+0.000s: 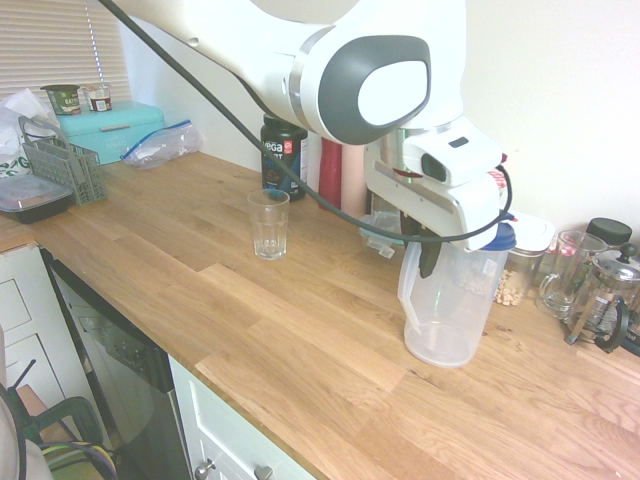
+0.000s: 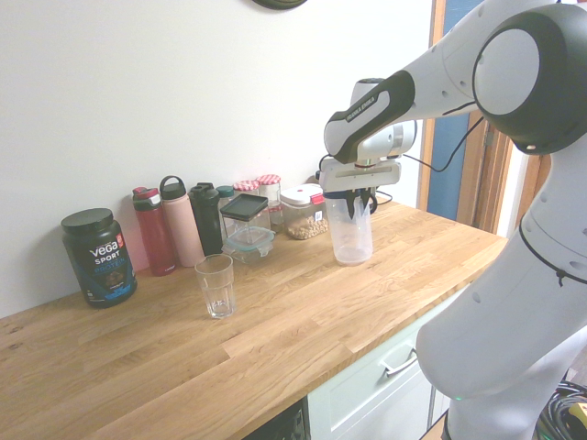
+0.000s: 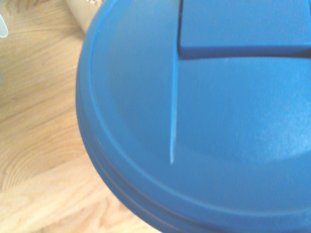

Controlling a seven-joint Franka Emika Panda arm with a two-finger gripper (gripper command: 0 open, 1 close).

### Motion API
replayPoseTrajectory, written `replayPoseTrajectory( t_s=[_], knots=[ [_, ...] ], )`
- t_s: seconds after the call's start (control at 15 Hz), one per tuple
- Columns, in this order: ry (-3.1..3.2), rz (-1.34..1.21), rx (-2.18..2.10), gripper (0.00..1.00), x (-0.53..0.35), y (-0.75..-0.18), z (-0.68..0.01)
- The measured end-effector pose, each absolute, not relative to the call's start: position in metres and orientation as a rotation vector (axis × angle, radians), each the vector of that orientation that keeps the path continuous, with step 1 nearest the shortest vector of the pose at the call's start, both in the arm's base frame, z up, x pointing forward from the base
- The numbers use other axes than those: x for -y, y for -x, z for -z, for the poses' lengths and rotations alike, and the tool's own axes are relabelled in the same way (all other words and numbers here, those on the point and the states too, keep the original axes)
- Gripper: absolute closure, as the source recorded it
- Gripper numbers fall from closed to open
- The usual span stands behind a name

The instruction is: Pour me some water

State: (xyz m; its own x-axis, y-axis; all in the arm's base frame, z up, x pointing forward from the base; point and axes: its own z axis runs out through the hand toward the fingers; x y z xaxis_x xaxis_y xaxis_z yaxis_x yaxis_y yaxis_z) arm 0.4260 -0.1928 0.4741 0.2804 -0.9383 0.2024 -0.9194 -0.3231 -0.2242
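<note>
A clear plastic pitcher (image 1: 450, 305) (image 2: 352, 235) with a blue lid (image 3: 218, 121) stands on the wooden counter (image 1: 300, 330), its base seeming to rest on the wood. My gripper (image 1: 428, 252) (image 2: 354, 203) comes down from above and is shut on the top of the pitcher's white handle (image 1: 408, 297). An empty drinking glass (image 1: 268, 224) (image 2: 215, 286) stands upright on the counter, well apart from the pitcher. The blue lid fills the wrist view. I cannot tell how much water the pitcher holds.
Along the wall stand a dark Vega tub (image 2: 98, 257), three bottles (image 2: 179, 225), jars (image 2: 303, 211) and a lidded container (image 2: 248, 229). Beside the pitcher are a glass mug (image 1: 565, 275) and a French press (image 1: 605, 295). A teal box (image 1: 110, 128) and a rack (image 1: 65, 165) stand at the far end.
</note>
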Motion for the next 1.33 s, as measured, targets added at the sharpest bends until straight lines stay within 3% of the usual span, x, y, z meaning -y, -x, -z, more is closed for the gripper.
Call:
replayPoseTrajectory(
  t_s=[0.33,0.4,0.87,1.33],
  knots=[
    [2.434,0.465,-1.788,1.0,0.191,-0.435,-0.463],
    [2.432,0.47,-1.786,0.0,0.191,-0.436,-0.462],
    [2.442,0.427,-1.793,0.0,0.191,-0.439,-0.46],
    [2.604,0.229,-1.793,0.0,0.193,-0.444,-0.45]
  ],
)
